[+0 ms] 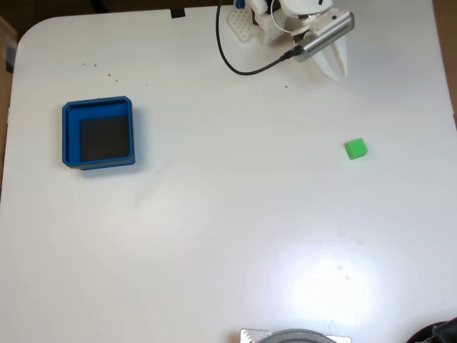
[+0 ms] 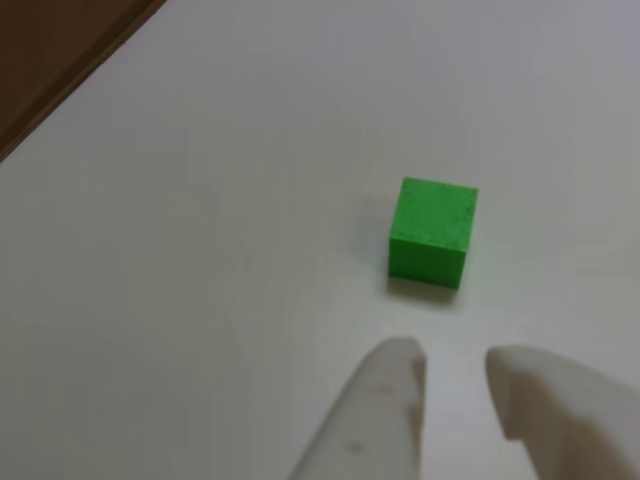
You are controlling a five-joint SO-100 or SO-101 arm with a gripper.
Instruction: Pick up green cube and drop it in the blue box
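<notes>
small bright green cube (image 2: 431,232) lies ungrasped on the white table (image 1: 214,214), white gripper (image 2: 455,370) slightly parted, shallow blue box (image 1: 69,136) holds nothing

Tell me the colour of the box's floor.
Black, ringed by blue walls; the box shows best in the fixed view.

- Your arm (image 1: 303,25) sits folded at the top edge of the fixed view, white, its wrist angled down and to the right.
- Your gripper (image 2: 455,375) holds nothing; its 2 white fingers (image 2: 375,420) stand slightly parted with a narrow gap.
</notes>
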